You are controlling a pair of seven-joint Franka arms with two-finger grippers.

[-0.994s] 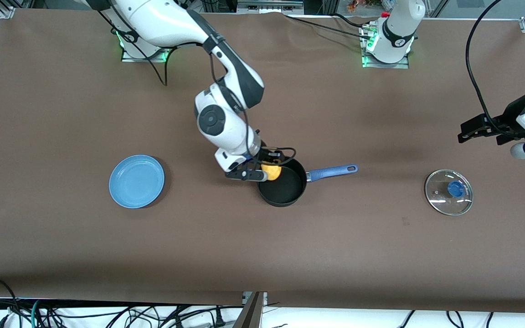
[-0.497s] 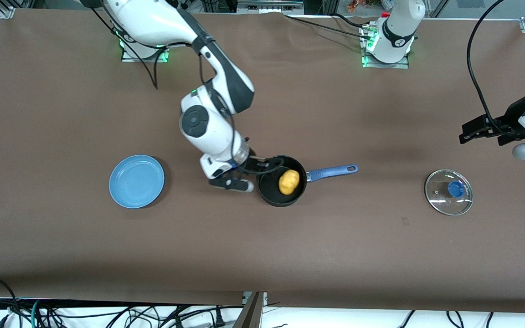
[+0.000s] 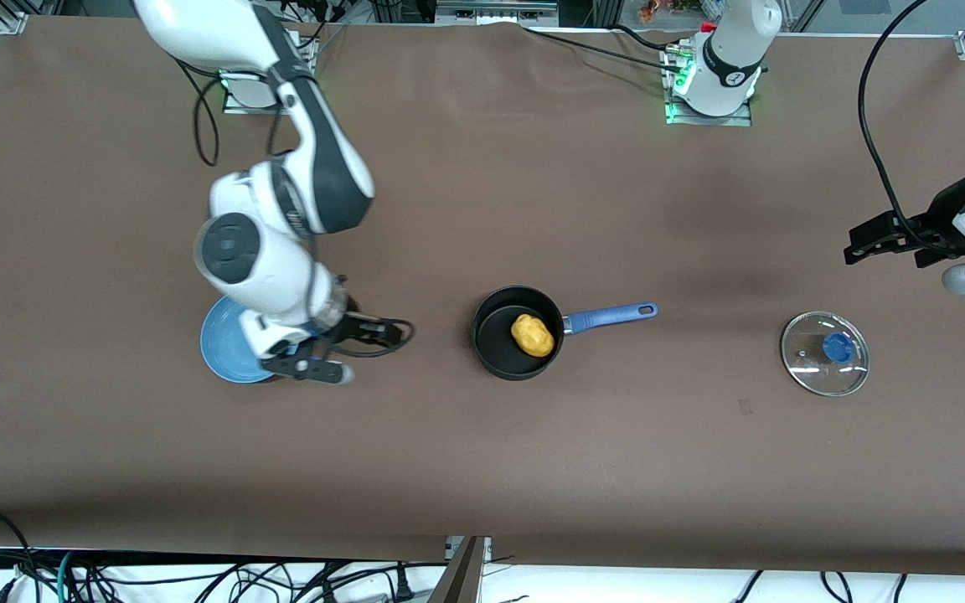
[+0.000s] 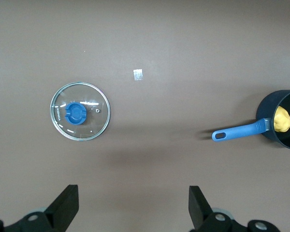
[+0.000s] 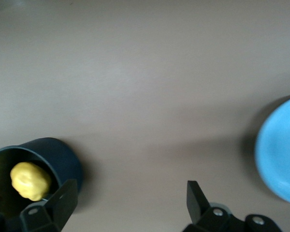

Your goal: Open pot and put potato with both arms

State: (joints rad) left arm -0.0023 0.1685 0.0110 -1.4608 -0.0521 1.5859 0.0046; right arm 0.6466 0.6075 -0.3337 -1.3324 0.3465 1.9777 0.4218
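The black pot (image 3: 495, 352) stands open in the middle of the table, its blue handle (image 3: 612, 316) pointing toward the left arm's end. The yellow potato (image 3: 533, 335) lies inside it. The glass lid (image 3: 809, 364) with its blue knob (image 3: 837, 347) lies flat on the table at the left arm's end. My right gripper (image 3: 353, 352) is open and empty, high over the table between the pot and the blue plate. My left gripper (image 3: 855, 241) is open and empty, and waits above the table beside the lid. The right wrist view shows the pot (image 5: 63, 154) and the potato (image 5: 30, 180).
A light-blue plate (image 3: 219, 352) lies toward the right arm's end, partly hidden under the right arm's wrist. It also shows in the right wrist view (image 5: 280, 154). A small pale tag (image 4: 138, 74) lies on the brown cloth near the lid (image 4: 79, 118).
My right gripper has let go of the potato into the pot and swung away toward the plate. The potato has settled in the pot. The left arm has not moved.
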